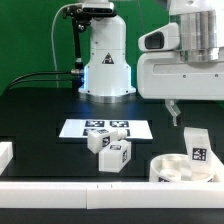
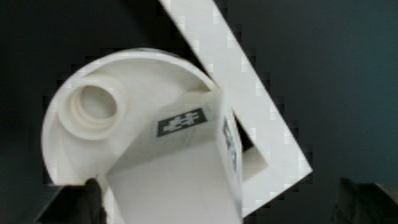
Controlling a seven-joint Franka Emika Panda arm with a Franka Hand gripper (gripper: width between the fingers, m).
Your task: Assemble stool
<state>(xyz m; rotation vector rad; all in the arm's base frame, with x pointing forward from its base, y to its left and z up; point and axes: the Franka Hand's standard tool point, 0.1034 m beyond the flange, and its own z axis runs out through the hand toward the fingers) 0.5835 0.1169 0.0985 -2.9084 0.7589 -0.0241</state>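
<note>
While the gripper [image 1: 176, 116] hangs with fingers spread above the seat [image 1: 175, 167], two legs [image 1: 116, 156] lie beside the marker board [image 1: 74, 128].

The arm base [image 1: 107, 62] is formed as a rounded white housing, with a pale blue light band [image 1: 89, 74] shown at its lower edge. A camera on a black stand is set beside it. Black cables [image 1: 40, 77] are routed from the base toward the exterior view's left. The forward link [image 1: 185, 60] is cased in smooth white shells, with a grey round cap [image 1: 151, 40] set into one end. The gripper [image 1: 173, 116] ends in a pale tapered tip. In the wrist view the fingers [image 2: 71, 205] are rendered as dark, blurred shapes.
</note>
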